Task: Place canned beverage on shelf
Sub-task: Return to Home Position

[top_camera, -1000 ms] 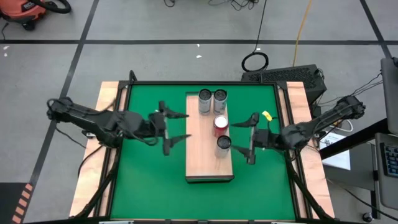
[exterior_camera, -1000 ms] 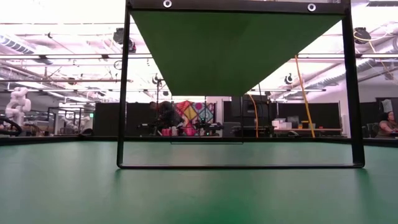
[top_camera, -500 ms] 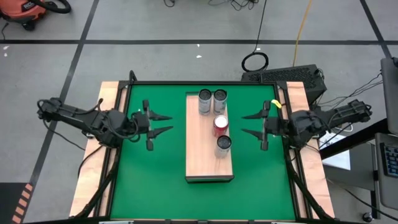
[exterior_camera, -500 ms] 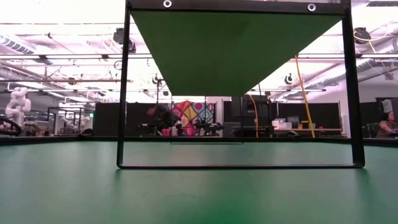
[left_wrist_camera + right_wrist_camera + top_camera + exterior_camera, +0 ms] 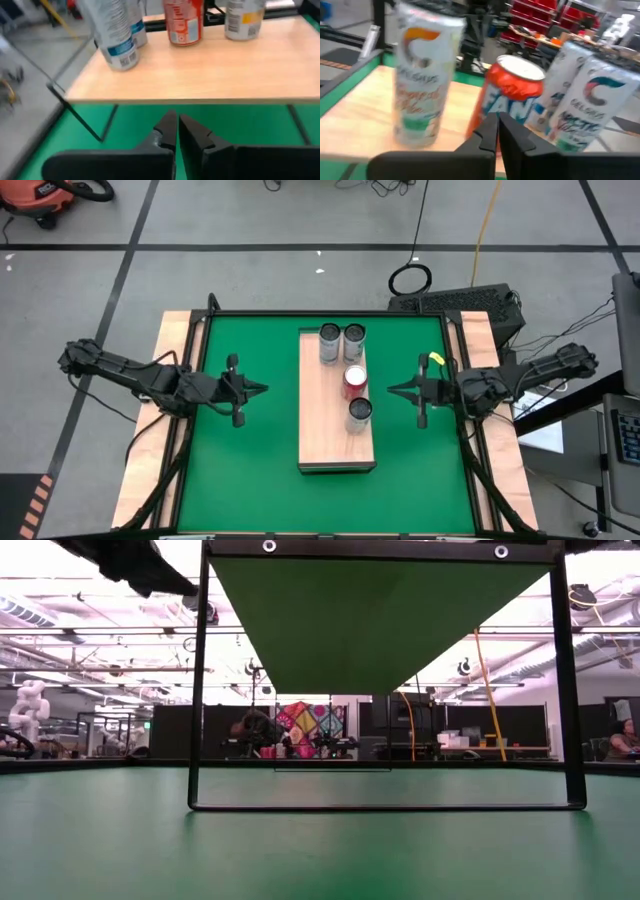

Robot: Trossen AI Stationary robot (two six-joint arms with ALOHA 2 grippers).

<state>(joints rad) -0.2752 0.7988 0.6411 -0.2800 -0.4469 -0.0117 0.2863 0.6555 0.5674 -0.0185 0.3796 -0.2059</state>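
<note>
A: Wood shelf (image 5: 335, 442) is lying down the middle of the green bench (image 5: 250, 470). We're counting four cans standing upright on it.
B: Order?
A: We're seeing the white-blue can (image 5: 329, 344) and a second pale can (image 5: 353, 342) side by side at the far end. The red can (image 5: 355, 380) is next, then the white-yellow can (image 5: 359, 412) near mid-board, both along the right edge.
B: Arms?
A: Left tool (image 5: 258, 389) is pointing at the shelf from its left, right tool (image 5: 395, 390) from its right. Both are sitting clear of it, fingers pressed together, gripping nothing.
</note>
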